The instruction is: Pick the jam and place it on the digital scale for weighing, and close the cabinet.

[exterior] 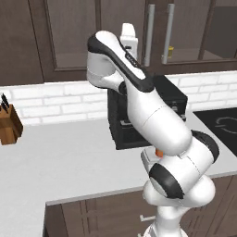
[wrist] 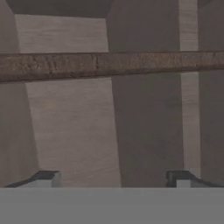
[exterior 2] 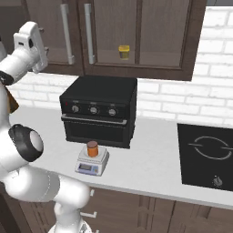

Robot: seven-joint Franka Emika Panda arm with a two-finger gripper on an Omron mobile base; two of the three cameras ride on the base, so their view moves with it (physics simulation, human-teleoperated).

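The hand (wrist: 112, 179) is raised high against the cabinet (exterior 2: 136, 41), fingers spread wide and gripping nothing, facing a dark wooden rail. One jam (exterior 2: 93, 149) jar stands on the one digital scale (exterior 2: 92, 163), far below on the counter (exterior 2: 150, 168) before the black oven (exterior 2: 99, 109).

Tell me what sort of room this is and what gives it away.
A home kitchen, rendered. A black countertop oven sits on a pale counter against white brick tiling, a cooktop is set into the counter, and a knife block stands at the far left.
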